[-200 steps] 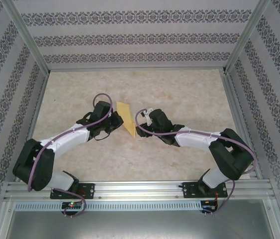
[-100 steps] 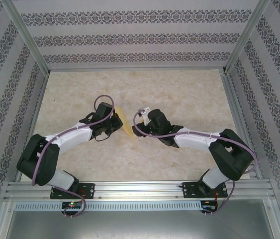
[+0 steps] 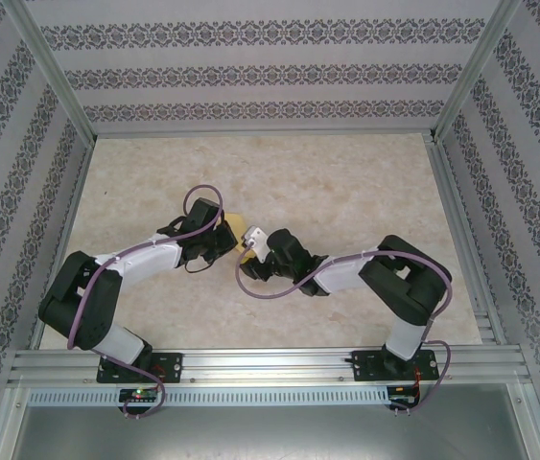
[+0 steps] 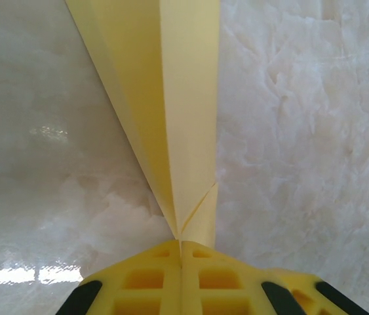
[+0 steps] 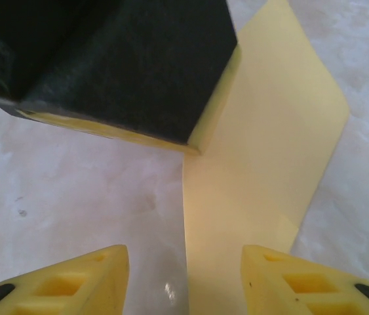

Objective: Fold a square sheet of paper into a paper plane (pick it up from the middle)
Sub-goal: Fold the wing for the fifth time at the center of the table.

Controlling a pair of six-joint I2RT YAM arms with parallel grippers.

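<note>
Yellow paper (image 4: 171,98), creased, in clenched left end effector (image 4: 181,252); right end effector (image 5: 184,262) released, astride its edge.

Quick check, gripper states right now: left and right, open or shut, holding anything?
Left gripper: shut on the folded sheet of paper.
Right gripper: open, gripping nothing; the paper's edge sits between its spread fingers.

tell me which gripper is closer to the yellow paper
Left. The left gripper is shut on the paper, pinching its folded end. The right gripper is open around the paper's free end, not clamping it.
</note>
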